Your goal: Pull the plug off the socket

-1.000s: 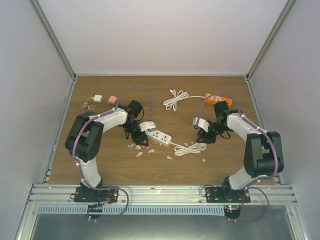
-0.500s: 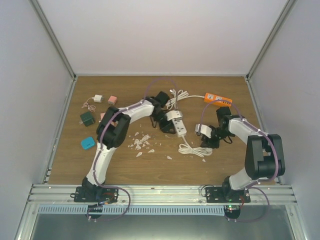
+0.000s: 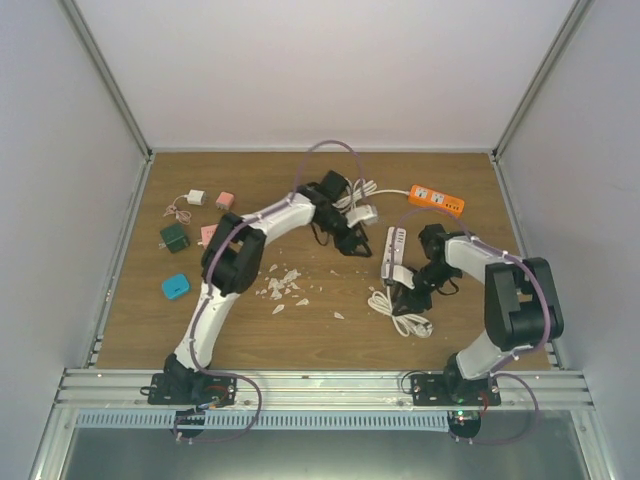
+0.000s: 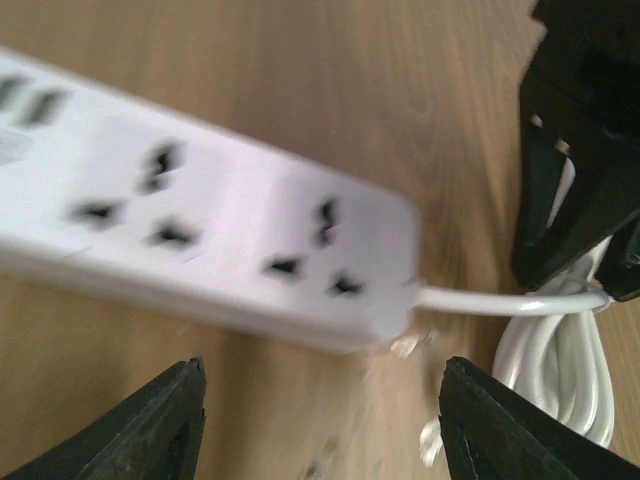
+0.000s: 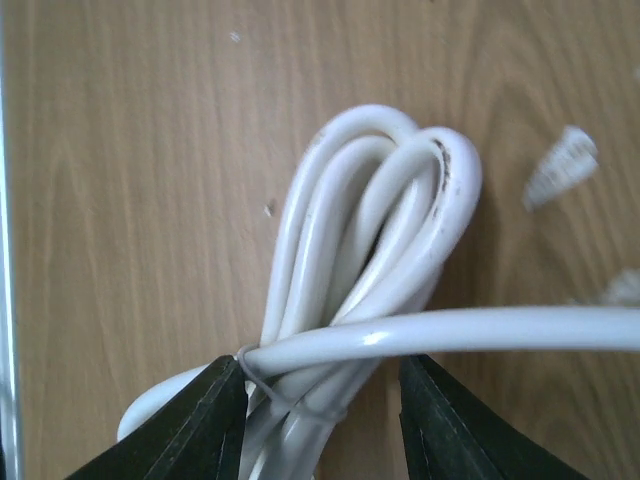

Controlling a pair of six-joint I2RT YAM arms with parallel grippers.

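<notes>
The right tool (image 5: 320,368) is partly open around the coiled white cord (image 5: 380,220) at the 6 o'clock end of the white plastic power strip (image 3: 394,248), apparently to anchor it on the wooden desk (image 3: 200,320). The left tool (image 4: 322,385) stands released and empty at the strip's 9 o'clock side. The sockets it faces are bare, and a small white block (image 3: 365,212), probably the plug, lies apart at 11 o'clock.

My wooden table (image 3: 150,330), cluttered.
On it: white power strip (image 3: 394,245), coiled white cable (image 3: 405,320), orange power strip (image 3: 437,198), green cube (image 3: 174,237), white chips (image 3: 283,285).
</notes>
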